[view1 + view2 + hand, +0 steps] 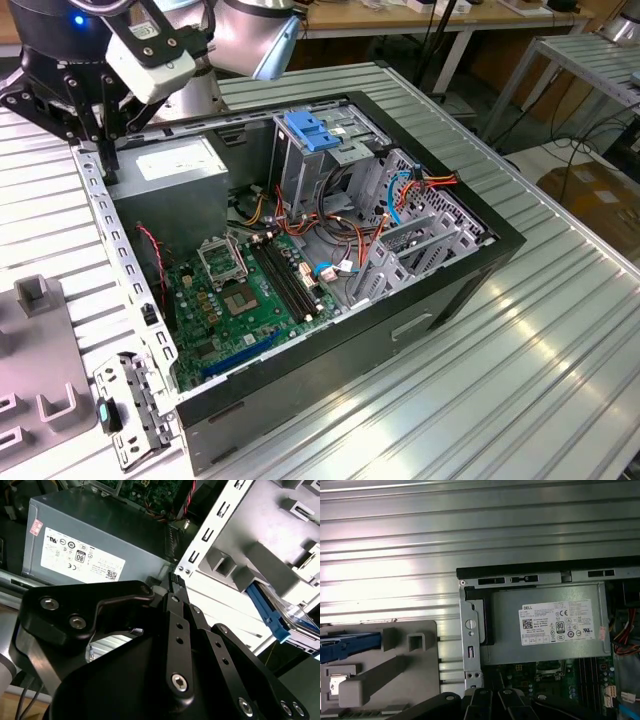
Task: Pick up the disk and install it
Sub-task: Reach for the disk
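Blue plastic marks the disk (349,645): one of its side rails shows along the edge of a grey fixture (415,662) that lies on the ribbed metal table (470,525), just outside the open computer case (420,290). In the second wrist view the disk (269,611) shows again as a slanted blue rail under the fixture's grey blocks, with a pale corner of its face beside it. How it is seated in the fixture beyond that I cannot tell. The gripper (173,582) hangs over the corner of the case where the perforated metal edge meets the power supply (95,550), a grey box with a white sticker. Its black fingers (177,630) are drawn together to a point with nothing between them, so the claw is clenched and empty. It touches neither the disk nor the fixture; the disk lies near it, on the other side of the case's edge. In the exterior view the gripper (98,140) stands at the case's corner on the exterior view's left, above the power supply. Inside the case a green motherboard (240,300) lies flat beside the power supply, with red and orange cables strung across it. A light-blue latch plate (310,130) sits on top of the metal drive cage (300,175).
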`<state>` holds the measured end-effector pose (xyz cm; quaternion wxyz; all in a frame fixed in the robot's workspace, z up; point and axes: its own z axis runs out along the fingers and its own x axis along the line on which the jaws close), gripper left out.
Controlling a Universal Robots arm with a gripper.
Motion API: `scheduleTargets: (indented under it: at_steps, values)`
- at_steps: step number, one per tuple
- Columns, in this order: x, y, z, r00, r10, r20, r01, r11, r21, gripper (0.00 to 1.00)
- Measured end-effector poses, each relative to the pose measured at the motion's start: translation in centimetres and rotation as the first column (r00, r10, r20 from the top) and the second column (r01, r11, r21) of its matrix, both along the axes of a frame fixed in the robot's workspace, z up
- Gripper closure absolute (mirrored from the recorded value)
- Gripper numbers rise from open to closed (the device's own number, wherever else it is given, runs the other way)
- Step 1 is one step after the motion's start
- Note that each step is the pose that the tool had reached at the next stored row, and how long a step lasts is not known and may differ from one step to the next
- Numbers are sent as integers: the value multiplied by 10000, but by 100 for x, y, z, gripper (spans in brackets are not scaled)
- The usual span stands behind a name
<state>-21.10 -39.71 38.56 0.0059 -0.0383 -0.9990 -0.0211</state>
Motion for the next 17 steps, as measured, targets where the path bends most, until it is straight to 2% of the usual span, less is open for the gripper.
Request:
scheduleTargets:
  at_steps: [4,10,17]
  values:
    - [-91,42,0,10000,0,0,0,10000,3,89]
    - [-145,66,-1,10000,0,0,0,10000,19,89]
    - [-258,89,0,10000,-1,-1,1,10000,18,89]
